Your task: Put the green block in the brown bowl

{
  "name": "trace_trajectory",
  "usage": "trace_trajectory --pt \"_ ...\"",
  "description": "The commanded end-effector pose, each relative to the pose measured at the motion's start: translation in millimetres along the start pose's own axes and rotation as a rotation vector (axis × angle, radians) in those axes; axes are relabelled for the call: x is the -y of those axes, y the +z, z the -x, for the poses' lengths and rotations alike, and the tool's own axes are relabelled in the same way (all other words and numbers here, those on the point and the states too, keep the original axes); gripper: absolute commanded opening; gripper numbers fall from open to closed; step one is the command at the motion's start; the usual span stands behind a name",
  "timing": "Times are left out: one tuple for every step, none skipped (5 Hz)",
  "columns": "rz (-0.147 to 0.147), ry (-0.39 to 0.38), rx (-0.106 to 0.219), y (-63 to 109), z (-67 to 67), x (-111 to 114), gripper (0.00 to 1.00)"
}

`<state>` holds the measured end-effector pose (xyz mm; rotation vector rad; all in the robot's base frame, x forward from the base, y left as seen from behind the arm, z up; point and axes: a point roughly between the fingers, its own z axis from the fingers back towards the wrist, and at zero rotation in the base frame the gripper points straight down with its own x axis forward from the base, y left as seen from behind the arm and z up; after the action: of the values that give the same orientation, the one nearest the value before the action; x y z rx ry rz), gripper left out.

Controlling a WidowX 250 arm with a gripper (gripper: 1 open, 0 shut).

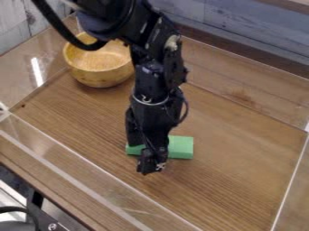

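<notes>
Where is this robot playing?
Probably a robot workspace, like a lab table: there's a wooden tabletop, a black robot arm reaching down, and loose black cables at the edge.

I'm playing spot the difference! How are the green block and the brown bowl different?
The green block is flat; the brown bowl is round and hollow. The block is bright green; the bowl is light brown. The bowl is bigger than the block. Both look plain.
</notes>
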<state>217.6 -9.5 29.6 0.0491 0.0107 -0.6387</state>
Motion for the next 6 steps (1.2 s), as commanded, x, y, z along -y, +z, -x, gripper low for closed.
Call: trace_trajectory --pt "-0.023 -0.023 0.033 2.5 -3.8 0 1.00" --pt "-0.030 -0.036 0.046 1.2 -4.3 0 1.00" --pt "-0.032 -0.127 0.059 -4.8 5.9 -15 1.00" --pt "-0.031 -0.195 0.064 -9.5 16.0 -30 1.00" --pt "-0.028 -0.227 0.062 -6.4 17.9 -21 1.00" --pt "-0.043 -0.232 0.062 -3.0 13.9 -17 1.00"
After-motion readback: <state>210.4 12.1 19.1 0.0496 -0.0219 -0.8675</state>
